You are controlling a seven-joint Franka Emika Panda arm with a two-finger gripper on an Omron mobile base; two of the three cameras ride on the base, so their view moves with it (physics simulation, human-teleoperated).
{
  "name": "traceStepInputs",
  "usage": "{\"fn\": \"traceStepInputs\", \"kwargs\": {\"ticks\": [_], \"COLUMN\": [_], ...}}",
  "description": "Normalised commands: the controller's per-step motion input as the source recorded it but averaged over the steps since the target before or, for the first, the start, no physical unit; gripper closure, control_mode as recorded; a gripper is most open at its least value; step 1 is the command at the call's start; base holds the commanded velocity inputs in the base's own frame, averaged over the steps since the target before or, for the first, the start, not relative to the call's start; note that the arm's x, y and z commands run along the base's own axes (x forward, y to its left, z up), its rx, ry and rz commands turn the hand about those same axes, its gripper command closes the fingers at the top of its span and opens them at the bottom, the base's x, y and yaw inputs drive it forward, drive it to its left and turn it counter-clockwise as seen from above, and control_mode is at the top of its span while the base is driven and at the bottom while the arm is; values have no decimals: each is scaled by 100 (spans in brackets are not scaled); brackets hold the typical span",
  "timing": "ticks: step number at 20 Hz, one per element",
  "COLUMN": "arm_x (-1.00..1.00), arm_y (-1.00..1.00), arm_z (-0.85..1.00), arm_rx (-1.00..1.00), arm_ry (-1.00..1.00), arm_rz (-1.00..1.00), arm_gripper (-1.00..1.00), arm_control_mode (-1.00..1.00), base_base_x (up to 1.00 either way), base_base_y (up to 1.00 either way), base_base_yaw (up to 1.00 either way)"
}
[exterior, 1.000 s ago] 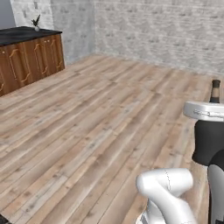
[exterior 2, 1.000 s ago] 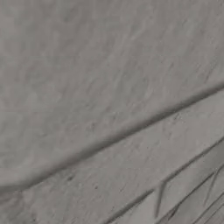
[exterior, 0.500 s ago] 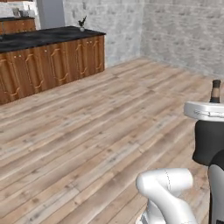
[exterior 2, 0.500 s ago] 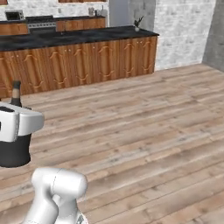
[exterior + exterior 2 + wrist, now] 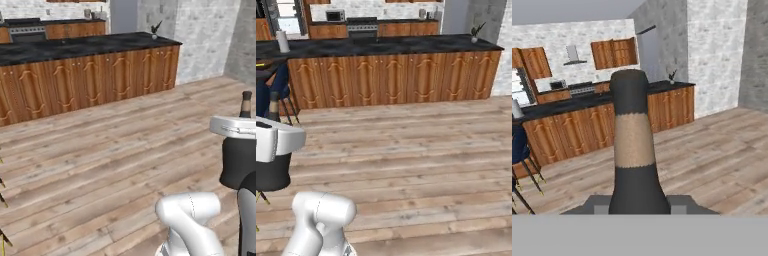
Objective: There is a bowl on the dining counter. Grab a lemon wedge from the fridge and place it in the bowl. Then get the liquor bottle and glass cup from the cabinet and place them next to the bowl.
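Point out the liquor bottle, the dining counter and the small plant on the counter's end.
liquor bottle [image 5: 633, 150]: hand view, on the tan band of its neck.
dining counter [image 5: 406, 46]: right base view, on a bare stretch of its black top.
small plant [image 5: 155, 29]: left base view, on its dark leaves.

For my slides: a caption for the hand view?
Gripper holding a dark bottle upright, facing a black-topped wooden counter across the plank floor.

Black-topped dining counter [image 5: 406, 47], perhaps bottle [image 5: 274, 105] at left.
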Motion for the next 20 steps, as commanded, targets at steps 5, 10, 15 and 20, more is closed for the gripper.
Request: {"fn": "traceStepInputs", "kwargs": {"ticks": [5,10,15,20], "arm_x": [0,0,0,0], "arm_y": [0,0,0,0], "arm_z": [0,0,0,0], "arm_rx": [0,0,0,0], "arm_ry": [0,0,0,0], "arm_rz": [0,0,0,0], "arm_gripper": [100,100,100,100], "arm_control_mode": [100,100,100,100], "base_base_x": [100,100,100,100], "base_base_y": [-26,-32,-32,-38], "base_base_yaw": [47,46,46,46]}}
